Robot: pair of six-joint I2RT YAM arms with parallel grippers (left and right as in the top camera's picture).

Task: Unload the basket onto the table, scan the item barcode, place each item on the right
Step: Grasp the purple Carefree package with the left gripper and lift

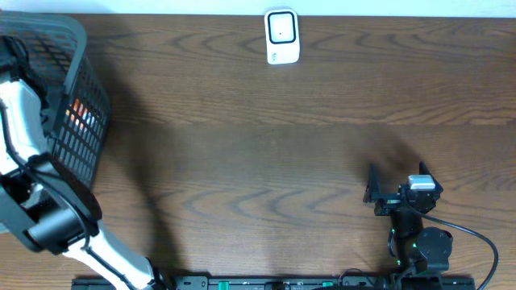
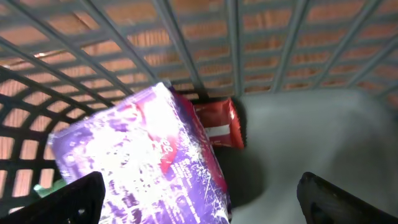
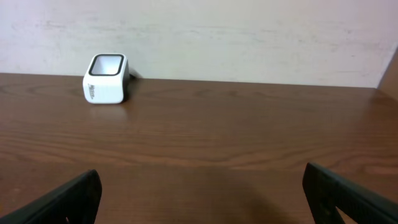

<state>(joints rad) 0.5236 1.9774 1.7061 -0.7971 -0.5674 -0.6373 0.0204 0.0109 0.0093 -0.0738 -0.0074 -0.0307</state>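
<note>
Grey basket (image 2: pixel 323 137) holding purple packet (image 2: pixel 137 162), red packet (image 2: pixel 219 124) beside it

Grey mesh basket (image 1: pixel 87 84) at table (image 1: pixel 258 161) left edge; red packet (image 2: pixel 217 126) inside.

left arm (image 1: pixel 20 121): extended, apparently angled down, left fingers (image 2: pixel 74 199) spread | right arm (image 1: pixel 427 242): tucked, right fingers (image 3: pixel 68 199) spread

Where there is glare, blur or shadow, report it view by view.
Left wrist: glare whitens the purple packet, which looks soft and close-up. Overhead: a broad shadow lies on the table beside the basket. Right wrist: even light, scanner sharp.
</note>
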